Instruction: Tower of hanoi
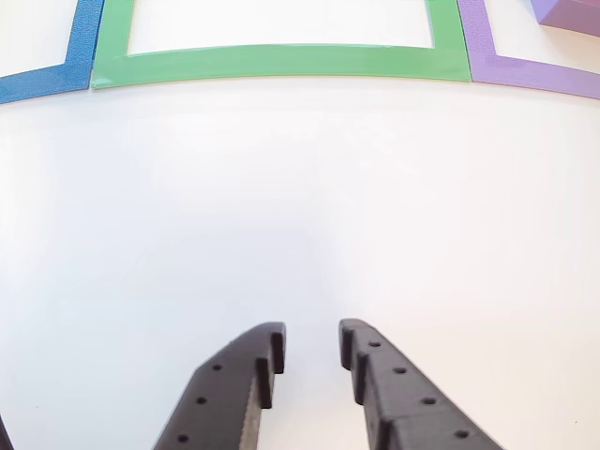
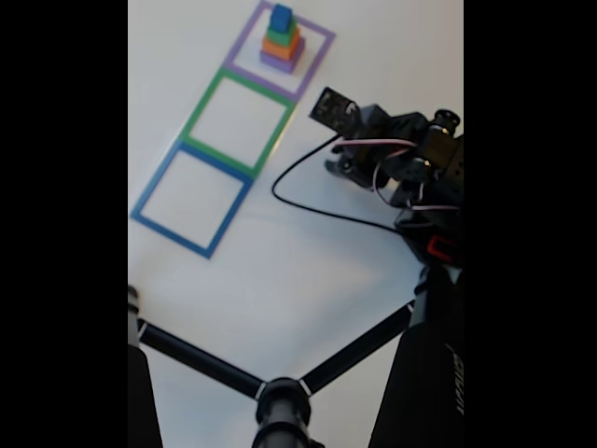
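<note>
the other view is taken low and close over the table (image 1: pixel 300 206), facing the green frame (image 1: pixel 281 62). the fixed view is taken from high above, farther off; the green frame (image 2: pixel 237 121) is shared.

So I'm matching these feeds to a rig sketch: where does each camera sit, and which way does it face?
Other view: rides low behind the gripper, looking forward across the white table at the green frame; both open fingers show.
Fixed view: high up, looking down at the block tower, three frames and the arm.
Shared: green frame, purple frame, blue frame, table.
</note>
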Robot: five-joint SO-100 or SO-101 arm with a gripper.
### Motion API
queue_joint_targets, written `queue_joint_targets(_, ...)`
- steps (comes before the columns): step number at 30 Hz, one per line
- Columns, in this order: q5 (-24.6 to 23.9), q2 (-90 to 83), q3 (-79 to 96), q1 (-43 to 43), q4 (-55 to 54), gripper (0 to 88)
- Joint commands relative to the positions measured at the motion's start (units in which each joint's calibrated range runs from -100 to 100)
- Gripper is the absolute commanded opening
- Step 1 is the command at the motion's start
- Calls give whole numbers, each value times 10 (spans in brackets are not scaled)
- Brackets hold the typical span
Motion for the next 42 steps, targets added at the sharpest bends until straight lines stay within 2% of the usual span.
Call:
queue_joint_targets(1,-1651,-46,-21,-41,-12,1)
queue_joint_targets(4,-1680,-46,-21,-28,-12,1)
queue_joint_targets(7,-1688,-46,-18,-23,-21,1)
queue_joint_targets(11,-1700,-46,15,-7,-129,1)
queue_joint_targets(16,-1633,-46,20,16,-235,1)
queue_joint_targets(22,-1602,-46,20,27,-327,1)
queue_joint_targets(31,-1465,-46,20,43,-462,0)
queue_joint_targets(32,-1431,-46,20,43,-467,0)
queue_joint_targets(34,-1330,-46,20,43,-479,0)
queue_joint_targets(35,-1259,-46,20,43,-485,0)
queue_joint_targets(37,-1053,-46,20,39,-499,0)
queue_joint_targets(38,-972,-46,20,38,-509,0)
queue_joint_targets(42,-797,-46,19,50,-548,0)
